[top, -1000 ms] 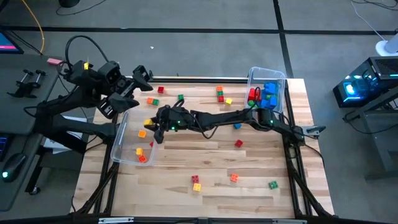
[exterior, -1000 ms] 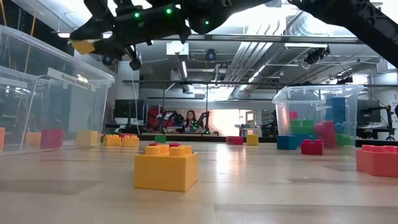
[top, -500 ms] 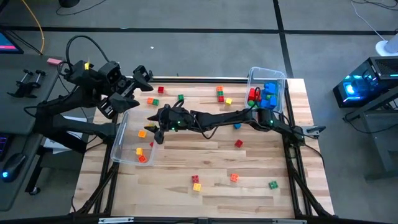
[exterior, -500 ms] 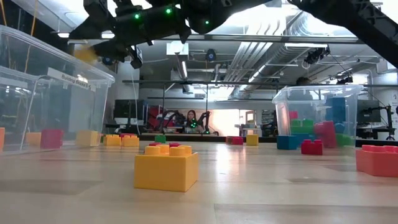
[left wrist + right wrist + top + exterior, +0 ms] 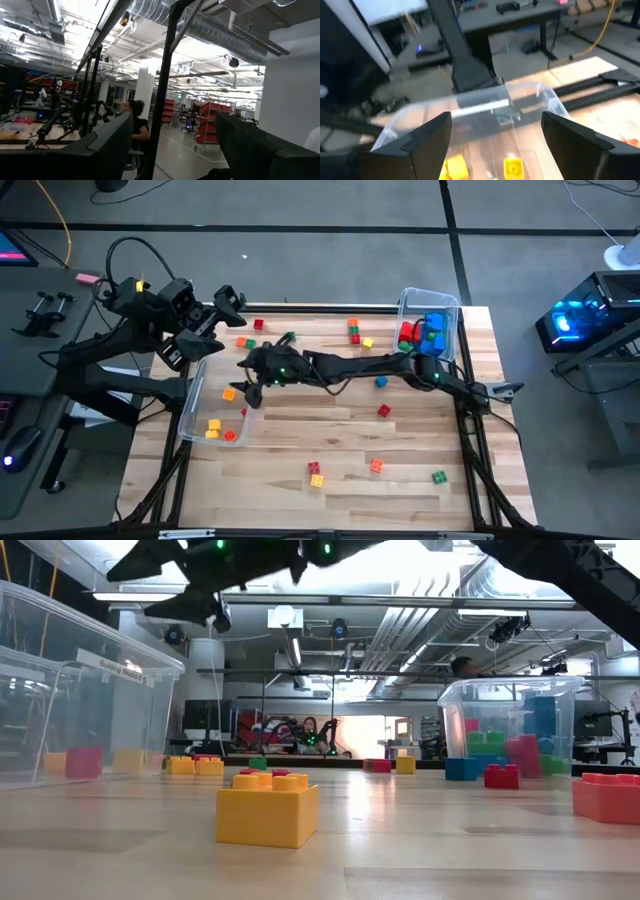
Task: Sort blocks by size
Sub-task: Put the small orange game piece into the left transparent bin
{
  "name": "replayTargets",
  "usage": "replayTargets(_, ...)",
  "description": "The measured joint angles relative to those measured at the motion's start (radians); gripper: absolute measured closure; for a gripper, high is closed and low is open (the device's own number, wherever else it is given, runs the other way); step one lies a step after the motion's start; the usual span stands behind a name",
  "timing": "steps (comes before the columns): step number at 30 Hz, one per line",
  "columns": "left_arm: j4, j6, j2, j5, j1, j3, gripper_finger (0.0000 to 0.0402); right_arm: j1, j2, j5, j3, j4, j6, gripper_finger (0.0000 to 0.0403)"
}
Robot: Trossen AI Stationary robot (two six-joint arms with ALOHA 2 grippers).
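Note:
Loose blocks lie scattered on the wooden table, among them a yellow brick (image 5: 267, 810) near the front and a red one (image 5: 384, 411) mid-table. My right gripper (image 5: 247, 375) hovers open above the clear left bin (image 5: 192, 402), nothing between its fingers (image 5: 427, 142). On the bin's floor rest a yellow block (image 5: 213, 427), an orange one (image 5: 229, 393) and a red one (image 5: 229, 435). The clear right bin (image 5: 452, 308) holds blue, red and green bricks. My left gripper (image 5: 235, 308) waits open, raised at the table's far left corner, pointing up into the room (image 5: 175, 145).
More blocks sit along the far edge (image 5: 354, 330) and near the front edge (image 5: 315, 472), (image 5: 438, 476). My right arm (image 5: 360, 367) stretches across the table's middle from the right side. People sit at desks in the room beyond the table.
My right gripper has opened and risen a little above the left bin. The yellow block it held has fallen out of its fingers and now lies on the bin's floor.

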Motion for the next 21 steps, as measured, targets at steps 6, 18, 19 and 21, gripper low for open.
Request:
replayTargets(6,0.000,0.032,0.000,0.000,0.000,0.000,0.0135,0.001,-0.019,-0.008,0.154,-0.419,-0.130,0.0106)
replayTargets(18,-0.014,0.104,0.000,0.000,0.003,0.000,0.0135,0.077,-0.176,-0.080,-0.161,-0.846,-0.091,0.0168)
replayTargets(19,-0.020,0.107,0.000,-0.001,0.003,0.000,0.0135,0.093,-0.194,-0.081,-0.202,-0.846,-0.076,0.0170)
replayTargets(21,-0.026,0.115,0.003,-0.001,0.003,0.000,0.0135,0.126,-0.244,-0.081,-0.300,-0.832,-0.036,0.0173)
